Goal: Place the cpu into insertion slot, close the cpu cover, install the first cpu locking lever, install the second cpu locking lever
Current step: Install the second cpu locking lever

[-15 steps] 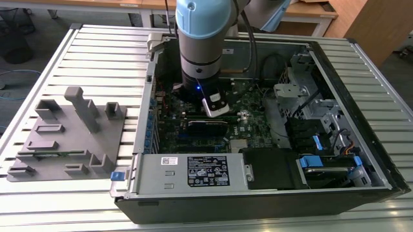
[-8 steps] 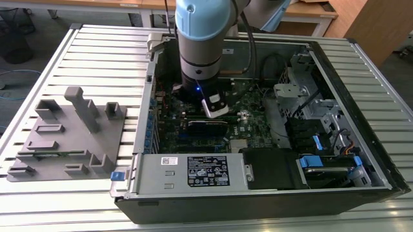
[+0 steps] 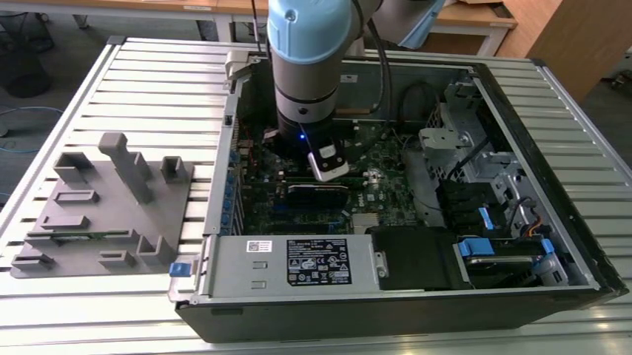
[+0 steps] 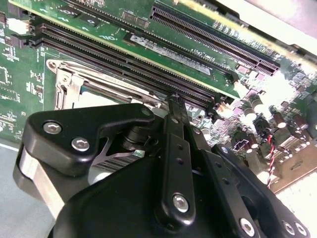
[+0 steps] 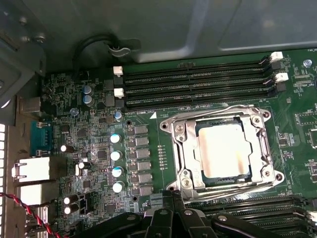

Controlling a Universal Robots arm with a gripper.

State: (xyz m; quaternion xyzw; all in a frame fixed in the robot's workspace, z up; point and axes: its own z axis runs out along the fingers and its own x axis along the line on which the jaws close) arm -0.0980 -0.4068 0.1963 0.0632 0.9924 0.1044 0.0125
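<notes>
The open computer case (image 3: 395, 244) is lying on a slatted metal table (image 3: 89, 310). Beside the case, on the exterior view's left, a grey fixture block (image 3: 103, 207) is resting on the same table. Behind the case, wooden desks (image 3: 474, 15) are standing on a grey floor.

The arm (image 3: 311, 66) is reaching straight down into the case, with the gripper (image 3: 329, 164) hanging low over the green motherboard (image 5: 148, 153).

In the first wrist view the cpu (image 5: 223, 149) is sitting in the insertion slot (image 5: 204, 171), just beyond the black gripper fingers (image 5: 173, 213). The cpu cover (image 5: 181, 136) is lying flat around the chip, whose silver top is showing through the window. The fingertips are standing close together at the near edge of the socket and are holding nothing; whether they are touching it I cannot tell. Beyond the socket, the long black memory slots (image 5: 198, 82) are running along the board.
</notes>
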